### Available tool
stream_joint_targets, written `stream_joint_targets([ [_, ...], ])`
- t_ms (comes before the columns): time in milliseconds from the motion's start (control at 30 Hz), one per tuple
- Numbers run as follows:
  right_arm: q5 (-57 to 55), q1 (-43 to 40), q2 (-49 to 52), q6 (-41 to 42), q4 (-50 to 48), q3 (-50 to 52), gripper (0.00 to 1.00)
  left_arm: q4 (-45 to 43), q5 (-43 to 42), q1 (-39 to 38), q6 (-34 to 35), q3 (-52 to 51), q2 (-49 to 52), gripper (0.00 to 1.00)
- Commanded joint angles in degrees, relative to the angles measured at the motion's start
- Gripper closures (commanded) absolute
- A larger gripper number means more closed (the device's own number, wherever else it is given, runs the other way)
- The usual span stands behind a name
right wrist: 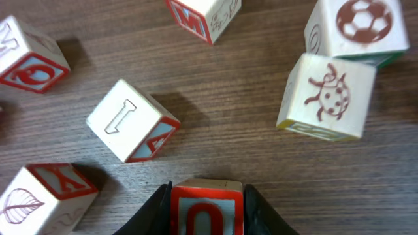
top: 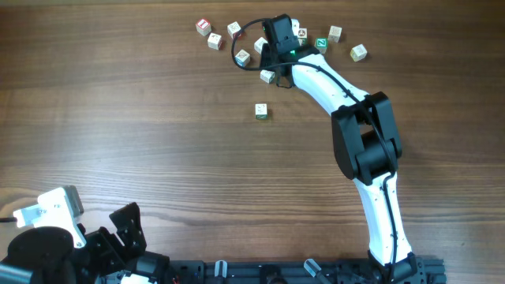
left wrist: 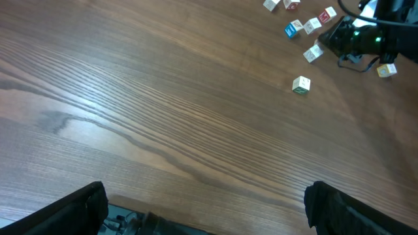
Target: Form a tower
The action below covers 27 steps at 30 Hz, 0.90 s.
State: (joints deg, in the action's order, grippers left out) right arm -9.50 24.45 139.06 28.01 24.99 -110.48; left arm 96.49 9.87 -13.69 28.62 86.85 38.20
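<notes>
My right gripper [right wrist: 207,193] is shut on a pale cube with a red-framed letter O [right wrist: 207,210], which rests on the table with a black finger against each side. Overhead, that gripper [top: 272,43] sits low among the scattered alphabet cubes at the far side. A green-printed cube [top: 261,111] [left wrist: 301,85] stands alone, nearer than the cluster. No tower shows in any view; the cubes lie singly. My left gripper [top: 118,229] [left wrist: 206,212] hovers open at the near left corner, with nothing between its fingers.
Several loose cubes surround the held one: a ladybug cube [right wrist: 326,98], a soccer-ball cube [right wrist: 359,26], a letter cube [right wrist: 130,121] and a leaf cube [right wrist: 39,196]. One cube [top: 268,76] lies against the right arm's forearm [top: 323,79]. A black cable [top: 243,43] loops left of the gripper.
</notes>
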Motion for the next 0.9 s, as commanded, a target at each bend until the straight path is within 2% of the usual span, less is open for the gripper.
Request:
stream_joint_targets([
  [0, -1.3, 0.0, -2.8, -1.4, 2.5, -3.7, 0.71, 0.0, 0.7, 0.2, 0.3, 0.0, -0.2, 0.00],
  [67, -1.2, 0.0, -7.0, -2.8, 4.8, -3.7, 0.72, 0.0, 0.7, 0.2, 0.3, 0.0, -0.2, 0.00],
  [233, 3.7, 0.0, -16.9, -2.5, 19.9, -3.7, 0.73, 0.0, 0.7, 0.2, 0.3, 0.0, -0.2, 0.00],
  [367, 12.9, 0.4, -18.3, -2.3, 30.6, -3.6, 0.76, 0.0, 0.7, 0.2, 0.3, 0.0, -0.2, 0.00],
  [433, 13.4, 1.4, -18.3, -2.1, 34.8, -3.4, 0.77, 0.0, 0.7, 0.2, 0.3, 0.0, -0.2, 0.00],
  [700, 7.8, 5.8, -16.5, 2.1, 36.2, -3.4, 0.77, 0.0, 0.7, 0.2, 0.3, 0.0, -0.2, 0.00],
  [867, 7.8, 6.5, -15.1, 4.4, 31.0, 3.1, 0.76, 0.0, 0.7, 0.2, 0.3, 0.0, -0.2, 0.00],
])
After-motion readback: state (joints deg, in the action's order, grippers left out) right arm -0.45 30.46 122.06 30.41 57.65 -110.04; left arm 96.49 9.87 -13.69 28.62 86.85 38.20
